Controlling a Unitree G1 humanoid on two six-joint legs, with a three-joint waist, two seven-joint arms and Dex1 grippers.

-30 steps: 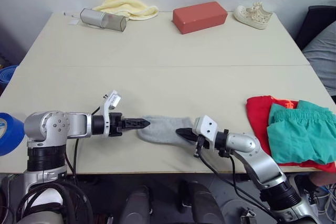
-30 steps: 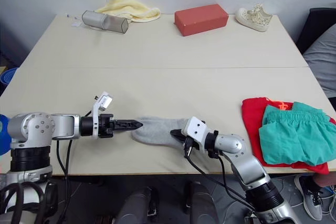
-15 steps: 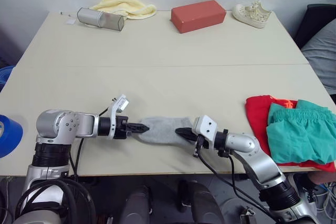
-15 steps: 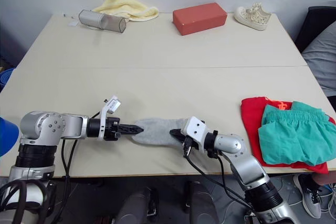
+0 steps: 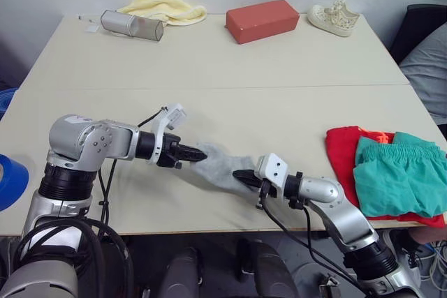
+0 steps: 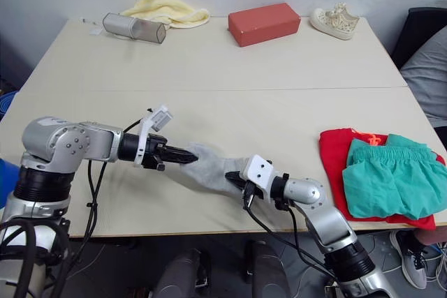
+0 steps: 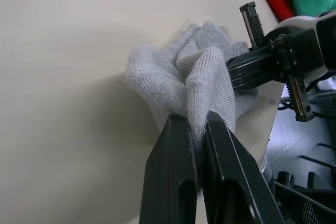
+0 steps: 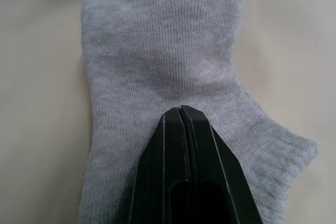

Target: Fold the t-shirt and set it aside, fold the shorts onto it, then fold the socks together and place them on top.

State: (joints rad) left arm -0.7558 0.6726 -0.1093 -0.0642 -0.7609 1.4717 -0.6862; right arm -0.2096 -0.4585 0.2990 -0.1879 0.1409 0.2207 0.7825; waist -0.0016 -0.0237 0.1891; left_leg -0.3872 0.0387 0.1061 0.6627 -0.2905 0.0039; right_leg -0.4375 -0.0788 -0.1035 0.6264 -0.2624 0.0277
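Now socks lie near front edge of surface (image 5: 209,68), one end pinched and lifted by left hand (image 5: 198,152), fingers closed on a fold of grey knit. Right hand (image 5: 243,175) w/ fingers shut, pressed on the other end. Further right, shorts (image 5: 401,176) sit folded atop t-shirt (image 5: 343,150). Along far edge: yellow cloth (image 5: 166,3), silver cylinder (image 5: 131,25), red box (image 5: 262,21), shoe (image 5: 334,19).
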